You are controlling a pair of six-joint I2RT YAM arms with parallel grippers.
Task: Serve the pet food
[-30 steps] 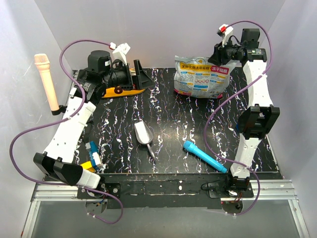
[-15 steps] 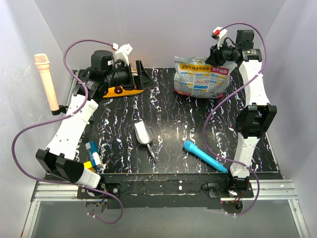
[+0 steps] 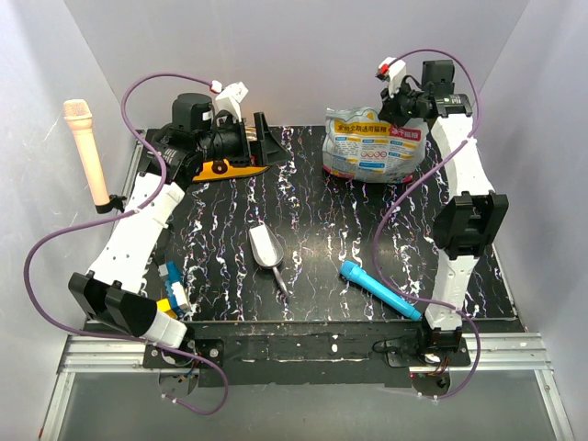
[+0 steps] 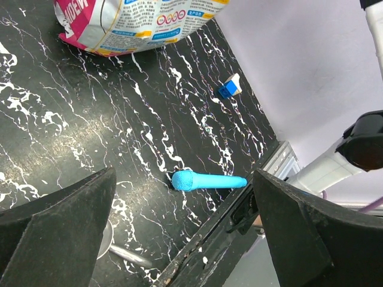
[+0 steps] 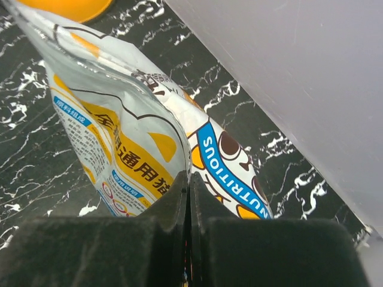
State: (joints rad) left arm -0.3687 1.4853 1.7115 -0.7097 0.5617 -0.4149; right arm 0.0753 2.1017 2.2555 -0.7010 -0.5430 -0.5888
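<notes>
Pouch of pet food (image 5: 128, 131) pinched in right hand (image 5: 190, 182); left hand (image 4: 184, 179) spread wide.

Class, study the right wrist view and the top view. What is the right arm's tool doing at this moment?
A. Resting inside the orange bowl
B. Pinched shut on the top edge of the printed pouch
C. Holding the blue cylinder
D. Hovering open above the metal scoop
B: in the right wrist view the right tool has its fingers pressed together with the top edge of the printed pouch caught between them.
</notes>
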